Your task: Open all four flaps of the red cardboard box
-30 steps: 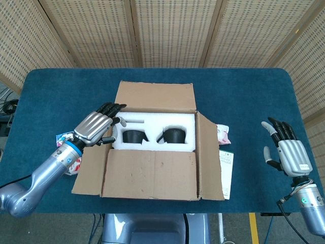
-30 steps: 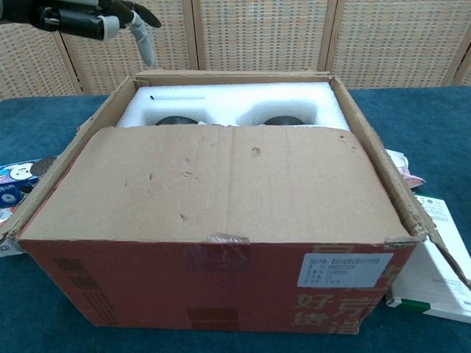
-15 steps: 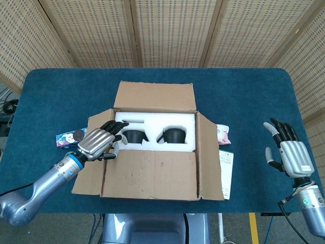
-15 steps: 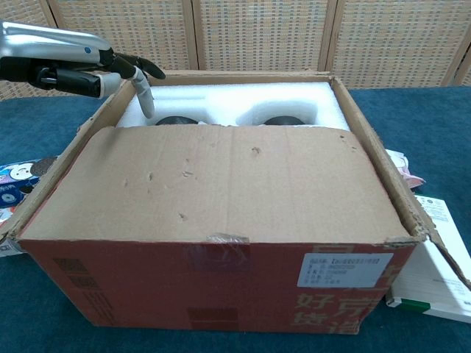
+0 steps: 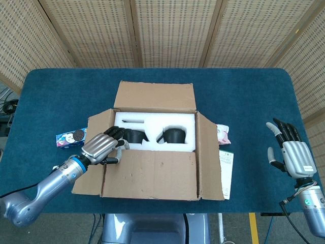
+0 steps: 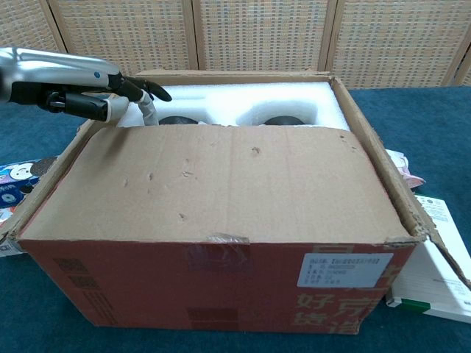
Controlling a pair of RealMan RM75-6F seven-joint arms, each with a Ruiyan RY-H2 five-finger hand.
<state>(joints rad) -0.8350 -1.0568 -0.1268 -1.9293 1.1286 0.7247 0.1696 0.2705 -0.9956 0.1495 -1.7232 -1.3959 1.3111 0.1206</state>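
While the red cardboard box (image 5: 152, 147) sits in the middle of the blue table (image 5: 254, 91), its near flap (image 5: 150, 174) lies flat across the opening and covers the front part of the white foam insert (image 5: 152, 122). The far flap (image 5: 155, 95) is folded back, the right flap (image 5: 209, 157) slopes outward, and the left flap (image 5: 94, 152) leans out under the left arm. The left hand (image 5: 104, 145) reaches over the left wall with its dark fingers (image 6: 151, 92) loosely curled at the near flap's left corner and nothing visibly gripped; whether they touch the cardboard cannot be told. The right hand (image 5: 290, 152) hangs well apart to the right, fingers spread and empty. A snack packet (image 5: 70, 137) lies left of the box, a white box (image 5: 226, 173) right of it.
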